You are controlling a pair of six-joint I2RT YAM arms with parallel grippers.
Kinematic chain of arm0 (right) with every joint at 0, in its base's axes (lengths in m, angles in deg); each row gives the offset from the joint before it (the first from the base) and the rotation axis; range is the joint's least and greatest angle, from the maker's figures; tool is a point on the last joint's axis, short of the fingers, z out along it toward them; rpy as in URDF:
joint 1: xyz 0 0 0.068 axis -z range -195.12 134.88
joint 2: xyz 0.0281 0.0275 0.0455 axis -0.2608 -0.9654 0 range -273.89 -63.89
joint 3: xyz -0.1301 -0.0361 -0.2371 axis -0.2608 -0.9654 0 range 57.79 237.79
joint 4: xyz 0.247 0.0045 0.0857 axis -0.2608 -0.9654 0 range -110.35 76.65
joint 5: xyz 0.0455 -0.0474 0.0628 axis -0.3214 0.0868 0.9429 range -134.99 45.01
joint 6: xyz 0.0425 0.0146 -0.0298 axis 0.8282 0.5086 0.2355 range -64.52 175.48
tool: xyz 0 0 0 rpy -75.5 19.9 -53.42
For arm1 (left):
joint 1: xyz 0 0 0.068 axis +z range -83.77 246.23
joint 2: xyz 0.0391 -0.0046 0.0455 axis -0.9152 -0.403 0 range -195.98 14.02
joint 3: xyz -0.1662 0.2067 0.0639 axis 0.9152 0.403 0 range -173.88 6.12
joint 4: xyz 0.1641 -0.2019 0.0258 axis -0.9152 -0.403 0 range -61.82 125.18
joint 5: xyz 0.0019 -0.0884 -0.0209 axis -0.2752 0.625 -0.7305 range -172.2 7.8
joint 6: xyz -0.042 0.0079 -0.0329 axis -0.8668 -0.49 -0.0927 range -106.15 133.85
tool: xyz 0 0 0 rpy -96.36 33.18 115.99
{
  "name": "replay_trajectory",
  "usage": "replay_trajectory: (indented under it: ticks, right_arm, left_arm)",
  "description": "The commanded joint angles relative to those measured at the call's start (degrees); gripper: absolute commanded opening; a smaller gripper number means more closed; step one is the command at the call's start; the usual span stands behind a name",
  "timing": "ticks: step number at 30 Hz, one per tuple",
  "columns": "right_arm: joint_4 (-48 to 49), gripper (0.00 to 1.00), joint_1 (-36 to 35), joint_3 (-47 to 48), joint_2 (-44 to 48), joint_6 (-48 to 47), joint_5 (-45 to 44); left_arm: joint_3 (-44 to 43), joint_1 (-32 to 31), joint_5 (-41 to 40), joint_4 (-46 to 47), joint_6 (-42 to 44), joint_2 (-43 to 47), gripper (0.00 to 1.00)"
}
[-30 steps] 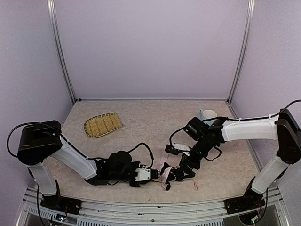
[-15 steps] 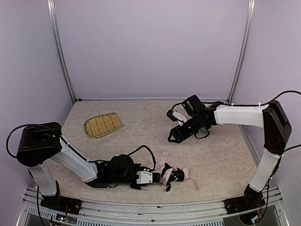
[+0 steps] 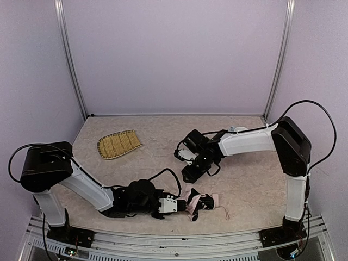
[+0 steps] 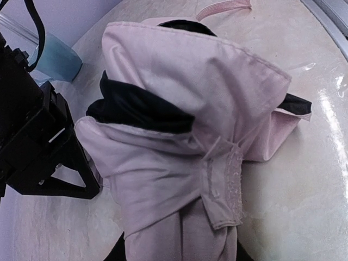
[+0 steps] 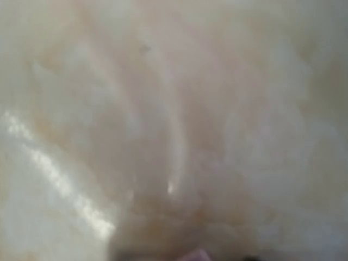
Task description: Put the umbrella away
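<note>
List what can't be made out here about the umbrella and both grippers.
1. Left gripper fingers: under the umbrella fabric, top and left wrist views.
2. Right gripper jaws: too small and dark from above; right wrist view shows only blurred table.
3. Umbrella shaft: buried in folds, every view.
4. Blue cup: partly behind the right gripper, left wrist view.
</note>
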Motion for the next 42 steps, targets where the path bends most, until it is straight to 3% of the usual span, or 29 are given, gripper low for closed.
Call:
replay_trajectory:
  ticks: [1,4,5,6,16,27,36,42]
  right_arm:
    - [-1.9,0.41,-1.6,1.0,-3.5,0.5,1.8]
    - [-2.3,0.14,-1.8,0.9,-3.5,0.2,5.9]
    - [-2.2,0.01,-1.7,0.8,-3.1,0.1,7.6]
    - [-1.9,0.0,-1.7,0.5,-2.4,0.1,9.1]
    - [2.2,0.0,2.8,2.4,8.8,-2.7,24.5]
    - [3.6,0.0,5.7,-2.2,15.6,-4.3,25.5]
    - [12.3,0.0,2.2,-5.0,19.3,-3.5,39.6]
    - [24.0,0.0,1.6,-15.1,24.2,4.2,43.2]
  left_arm:
    - [0.6,-0.6,-0.1,-11.3,0.5,-3.8,0.0]
    - [0.5,-0.5,-0.6,-11.6,0.3,-3.8,0.0]
    - [0.5,-0.6,-0.6,-11.7,0.2,-3.7,0.0]
    - [0.6,-0.6,-0.5,-11.9,0.2,-3.6,0.0]
    - [0.7,-0.9,0.8,-14.1,-0.3,-3.0,0.0]
    - [-0.1,-0.8,1.8,-16.0,-0.7,-2.7,0.0]
    - [-6.8,7.0,17.8,-22.1,-11.0,-4.7,0.0]
    - [-8.2,12.8,29.0,-20.2,-22.0,-5.6,0.0]
